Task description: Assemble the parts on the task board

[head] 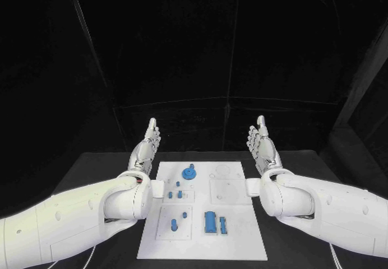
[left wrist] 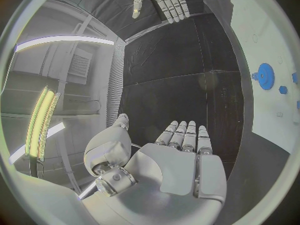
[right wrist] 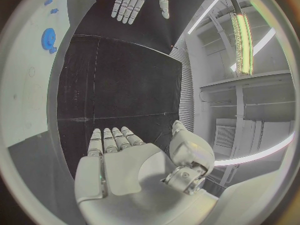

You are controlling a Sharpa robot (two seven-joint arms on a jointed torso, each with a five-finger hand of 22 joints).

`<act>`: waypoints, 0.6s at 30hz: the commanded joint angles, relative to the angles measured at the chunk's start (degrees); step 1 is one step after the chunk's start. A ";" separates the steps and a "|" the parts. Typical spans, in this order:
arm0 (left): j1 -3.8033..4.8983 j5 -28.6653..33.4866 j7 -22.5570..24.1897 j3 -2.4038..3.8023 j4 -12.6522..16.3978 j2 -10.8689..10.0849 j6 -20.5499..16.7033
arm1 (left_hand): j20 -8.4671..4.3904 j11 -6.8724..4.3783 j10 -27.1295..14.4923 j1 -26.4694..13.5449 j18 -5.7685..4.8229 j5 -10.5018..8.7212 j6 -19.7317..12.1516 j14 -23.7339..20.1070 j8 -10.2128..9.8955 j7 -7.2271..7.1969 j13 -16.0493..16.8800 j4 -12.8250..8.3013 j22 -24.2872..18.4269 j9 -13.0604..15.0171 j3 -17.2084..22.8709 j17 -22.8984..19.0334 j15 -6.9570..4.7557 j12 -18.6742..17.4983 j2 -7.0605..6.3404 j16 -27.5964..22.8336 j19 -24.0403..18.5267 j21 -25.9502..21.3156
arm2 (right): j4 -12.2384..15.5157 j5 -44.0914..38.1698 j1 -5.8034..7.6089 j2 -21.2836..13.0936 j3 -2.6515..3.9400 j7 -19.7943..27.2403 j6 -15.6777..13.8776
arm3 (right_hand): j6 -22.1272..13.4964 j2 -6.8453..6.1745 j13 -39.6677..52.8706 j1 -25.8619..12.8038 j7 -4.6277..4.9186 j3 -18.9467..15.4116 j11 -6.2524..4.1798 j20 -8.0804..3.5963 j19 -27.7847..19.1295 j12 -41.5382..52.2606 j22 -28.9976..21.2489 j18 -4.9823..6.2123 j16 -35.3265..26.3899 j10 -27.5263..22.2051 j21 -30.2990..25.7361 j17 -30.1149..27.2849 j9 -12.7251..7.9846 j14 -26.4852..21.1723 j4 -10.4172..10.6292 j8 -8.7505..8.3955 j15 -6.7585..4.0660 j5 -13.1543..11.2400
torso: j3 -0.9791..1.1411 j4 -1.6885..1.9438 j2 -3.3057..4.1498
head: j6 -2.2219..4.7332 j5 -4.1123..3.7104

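Task board: the flat white rectangular task board (head: 202,241) is laid in the lower centre of the head view, its long axis running away from the robot.
Parts: small blue plastic parts are spread over it, a round blue toothed gear (head: 189,173) towards the far end and a blue upright cylinder (head: 210,222) towards the near end, with smaller blue pegs (head: 174,225) between and beside them.
Left hand: the silver left hand (head: 146,148) is held flat, fingers straight and apart, nothing held, just left of the board's far end.
Right hand: the silver right hand (head: 263,147) is held likewise, flat and empty, just right of the far end.
Key relation: the parts lie between the hands and nearer the robot; the gear is judged closer to the left hand.
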 commanded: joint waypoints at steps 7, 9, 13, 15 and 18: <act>0.09 -1.13 0.47 0.08 0.11 -0.01 -0.90 | -0.25 -0.01 -3.57 -5.70 -1.21 -0.22 -3.60 -3.63 -0.23 -0.04 -0.08 0.01 -0.17 -0.08 -0.31 -0.07 -0.02 -0.20 0.00 -0.40 -2.14 -0.23 | 0.14 0.28 0.10 -0.01 0.05 0.91 -0.77 | -0.21 0.00 -0.05 -1.18 -0.03 0.22 0.00 0.02 -0.31 -0.21 -0.05 -0.38 -0.19 -0.29 -0.19 -0.20 -0.05 -0.20 -0.03 -0.22 0.01 -0.36 | 0.00 0.01 0.00 | -0.01 -0.01; 0.09 -1.13 0.47 0.08 0.11 -0.01 -0.90 | -0.25 -0.01 -7.83 -7.34 -1.21 -0.22 -8.12 -7.93 -0.23 -0.04 -0.08 0.01 -0.17 -0.08 -0.31 -0.07 -0.02 -0.20 0.00 -0.40 -2.14 -0.23 | 0.14 0.28 0.10 -0.01 0.05 0.91 -0.77 | -0.21 0.00 -0.05 -1.18 -0.03 0.22 0.00 0.02 -0.31 -0.21 -0.05 -0.38 -0.19 -0.29 -0.19 -0.20 -0.05 -0.20 -0.03 -0.22 0.01 -0.36 | 0.00 0.01 0.00 | -0.01 -0.01; 0.09 -1.13 0.47 0.08 0.11 -0.01 -0.90 | -0.25 -0.01 -7.83 -12.26 -1.21 -0.22 -8.12 -7.93 -0.23 -0.04 -0.08 0.01 -0.17 -0.08 -0.31 -0.07 -0.02 -0.20 0.00 -0.40 -2.14 -0.23 | 0.14 0.28 0.10 -0.01 0.05 0.91 -0.77 | -0.21 0.00 -0.05 -1.18 -0.03 0.22 0.00 0.02 -0.31 -0.21 -0.05 -0.38 -0.19 -0.29 -0.19 -0.20 -0.05 -0.20 -0.03 -0.22 0.01 -0.36 | 0.00 0.01 0.00 | -0.01 -0.01; 0.09 -1.13 0.47 0.08 0.11 -0.01 -0.90 | -0.25 -0.01 -7.83 -12.26 -1.21 -0.22 -8.12 -7.93 -0.23 -0.04 -0.08 0.01 -0.17 -0.08 -0.31 -0.07 -0.02 -0.20 0.00 -0.40 -2.14 -0.23 | 0.14 0.28 0.10 -0.01 0.05 0.91 -0.77 | -0.21 0.00 -0.05 -1.18 -0.03 0.22 0.00 0.02 -0.31 -0.21 -0.05 -0.38 -0.19 -0.29 -0.19 -0.20 -0.05 -0.20 -0.03 -0.22 0.01 -0.36 | 0.00 0.01 0.00 | -0.01 -0.01; 0.09 -1.13 0.47 0.08 0.11 -0.01 -0.90 | -0.25 -0.01 -7.83 -12.26 -1.21 -0.22 -8.12 -7.93 -0.23 -0.04 -0.08 0.01 -0.17 -0.08 -0.31 -0.07 -0.02 -0.20 0.00 -0.40 -2.14 -0.23 | 0.14 0.28 0.10 -0.01 0.05 0.91 -0.77 | -0.21 0.00 -0.05 -1.18 -0.03 0.22 0.00 0.02 -0.31 -0.21 -0.05 -0.38 -0.19 -0.29 -0.19 -0.20 -0.05 -0.20 -0.03 -0.22 0.01 -0.36 | 0.00 0.01 0.00 | -0.01 -0.01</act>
